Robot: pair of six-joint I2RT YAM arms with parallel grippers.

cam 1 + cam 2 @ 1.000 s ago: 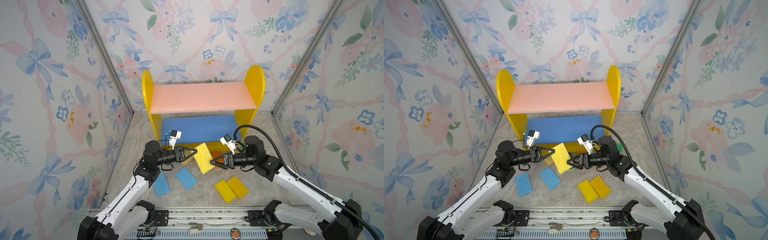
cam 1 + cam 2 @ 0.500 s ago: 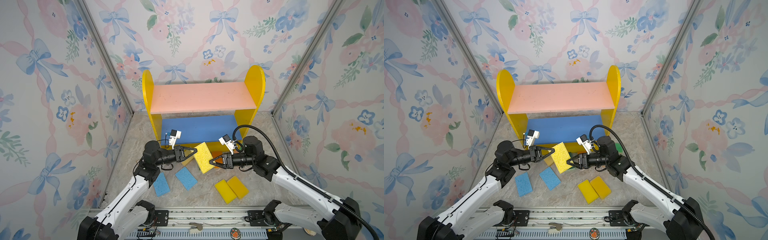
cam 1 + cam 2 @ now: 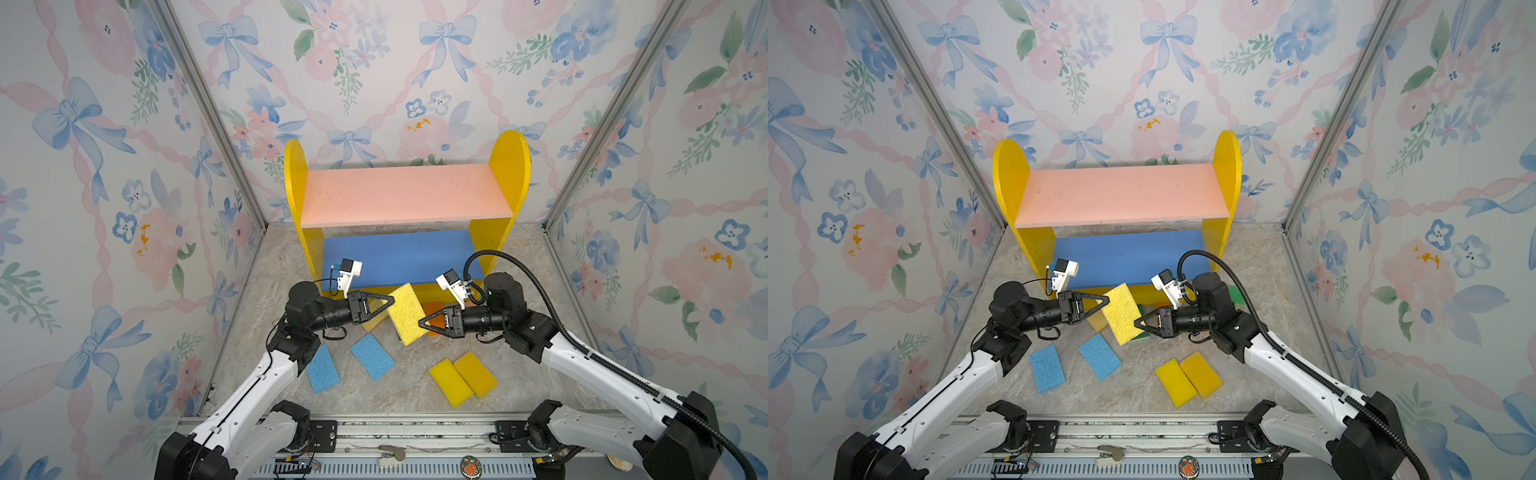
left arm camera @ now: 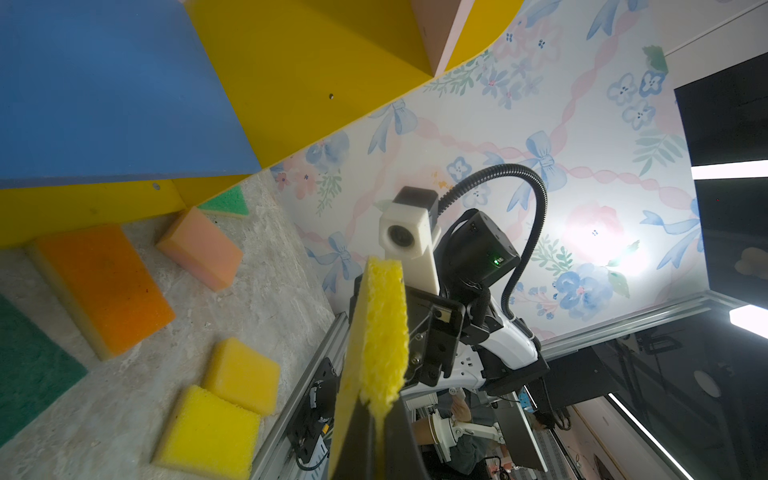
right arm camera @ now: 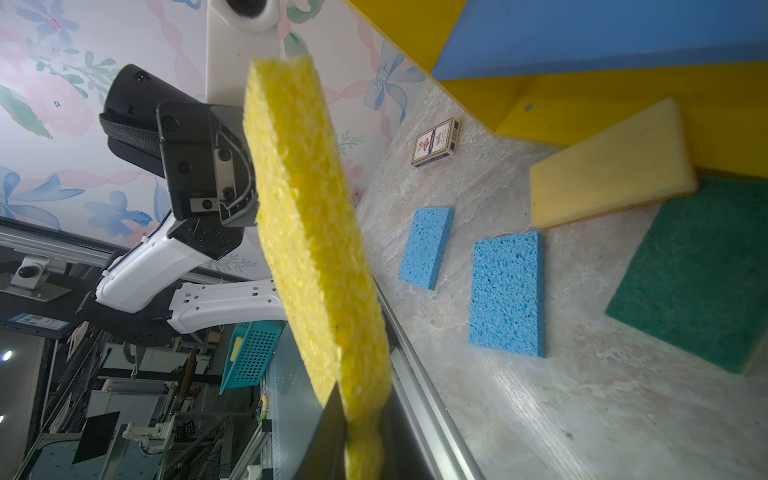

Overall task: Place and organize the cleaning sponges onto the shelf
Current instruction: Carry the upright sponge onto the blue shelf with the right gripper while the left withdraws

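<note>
A yellow sponge (image 3: 407, 313) (image 3: 1123, 313) hangs tilted in the air in front of the shelf (image 3: 509, 166), whose pink upper board (image 3: 405, 193) and blue lower board (image 3: 399, 257) are bare. My left gripper (image 3: 391, 300) (image 4: 376, 411) is shut on the sponge's upper left corner. From the other side, my right gripper (image 3: 420, 323) (image 5: 361, 424) is shut on its lower right edge. On the floor lie two blue sponges (image 3: 323, 368) (image 3: 372, 356) and two yellow sponges (image 3: 451, 382) (image 3: 476, 374). An orange sponge (image 4: 104, 286), a peach one (image 4: 199, 249) and a dark green one (image 5: 698, 270) lie near the shelf's foot.
A pale yellow sponge (image 5: 611, 166) leans at the shelf's base, and a green one (image 4: 226, 201) sits by the right side panel. A small card box (image 5: 436, 142) lies on the floor left of the shelf. Floral walls close in on three sides; a metal rail (image 3: 395, 428) runs along the front.
My right gripper has edged left and closed its jaws on the yellow sponge's lower edge. The left gripper has kept its hold and stayed in place.
</note>
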